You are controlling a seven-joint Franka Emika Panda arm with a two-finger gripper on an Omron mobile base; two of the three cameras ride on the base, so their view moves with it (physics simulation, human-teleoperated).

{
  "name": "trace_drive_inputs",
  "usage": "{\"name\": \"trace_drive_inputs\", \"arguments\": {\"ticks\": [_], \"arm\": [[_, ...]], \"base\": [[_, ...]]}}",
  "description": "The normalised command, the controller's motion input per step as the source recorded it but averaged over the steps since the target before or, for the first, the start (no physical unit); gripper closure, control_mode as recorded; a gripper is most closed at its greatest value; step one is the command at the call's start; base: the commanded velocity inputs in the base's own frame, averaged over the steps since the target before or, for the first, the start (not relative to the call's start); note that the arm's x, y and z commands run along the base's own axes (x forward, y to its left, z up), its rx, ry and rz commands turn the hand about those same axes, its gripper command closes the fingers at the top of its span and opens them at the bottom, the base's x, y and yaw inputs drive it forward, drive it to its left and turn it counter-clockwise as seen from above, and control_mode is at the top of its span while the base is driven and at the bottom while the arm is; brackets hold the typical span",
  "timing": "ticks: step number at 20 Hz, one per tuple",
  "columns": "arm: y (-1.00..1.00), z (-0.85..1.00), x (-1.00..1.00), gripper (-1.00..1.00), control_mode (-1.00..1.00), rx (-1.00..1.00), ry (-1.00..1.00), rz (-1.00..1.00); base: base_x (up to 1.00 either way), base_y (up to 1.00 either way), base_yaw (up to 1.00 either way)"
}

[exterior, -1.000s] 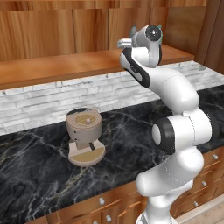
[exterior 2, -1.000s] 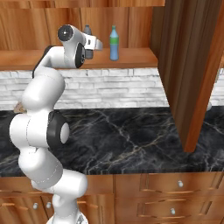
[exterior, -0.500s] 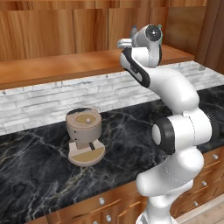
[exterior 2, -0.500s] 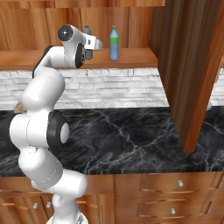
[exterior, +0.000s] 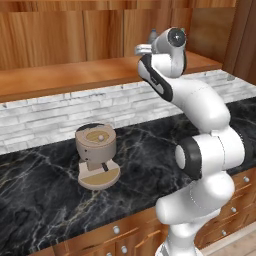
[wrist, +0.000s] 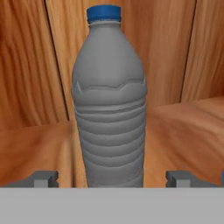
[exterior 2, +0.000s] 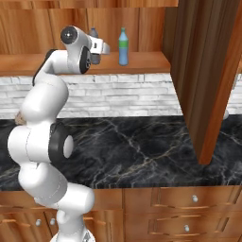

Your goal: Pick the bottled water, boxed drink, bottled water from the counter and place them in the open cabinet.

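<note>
Claw (wrist: 112,181) is standing wide: in my hand view my two small dark finger tips (wrist: 43,178) are sitting far apart, one on each side of the greyish clear plastic bottle with ribbed sides and a blue cap (wrist: 109,103), and neither tip is touching it. The grey bottle is standing upright on the long plain wooden shelf board (wrist: 183,127) of the warm brown wood-panelled wall cabinet (wrist: 26,65), with the vertical back panels right behind it.

From the right base view, I am reaching my white arm up to the shelf, the claw (exterior 2: 97,49) pointing at the back wall, and the grey bottle (exterior 2: 93,33) is showing its top above my hand and its lower part below it. The translucent blue plastic bottle with a green label (exterior 2: 123,46) is standing upright on the same shelf board (exterior 2: 142,61), just beside and to the right of my hand, apart from the grey one.

From the left base view, my hand is blocking the grey bottle apart from a dark sliver of its top (exterior: 152,36). On the black marble bench with white veins (exterior: 45,200) a round tan and brown appliance on a disc base (exterior: 96,155) is sitting near the white brick backsplash (exterior: 50,112). Wooden drawer fronts with small silver knobs (exterior 2: 189,198) are running below the bench edge.
</note>
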Motion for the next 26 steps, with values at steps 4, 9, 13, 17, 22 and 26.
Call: {"name": "trace_drive_inputs", "arguments": {"ticks": [4, 9, 13, 17, 22, 26], "arm": [[0.00, 0.00, -1.00, -1.00, -1.00, 0.03, 0.00, 0.00], [0.00, -0.09, -1.00, -1.00, -1.00, 0.03, 0.00, 0.00], [-0.02, -0.21, -1.00, -1.00, -1.00, 0.04, 0.01, 0.00], [-0.03, -0.26, -1.00, -1.00, -1.00, 0.03, 0.07, 0.00], [-0.01, -0.31, -0.98, -1.00, -1.00, 0.02, 0.11, 0.00], [0.00, -0.29, -0.77, -1.00, -1.00, 0.00, 0.14, 0.00]], "base": [[0.00, 0.00, 0.00], [0.00, 0.00, 0.00], [0.00, 0.00, 0.00], [0.00, 0.00, 0.00], [0.00, 0.00, 0.00], [0.00, 0.00, 0.00]]}}
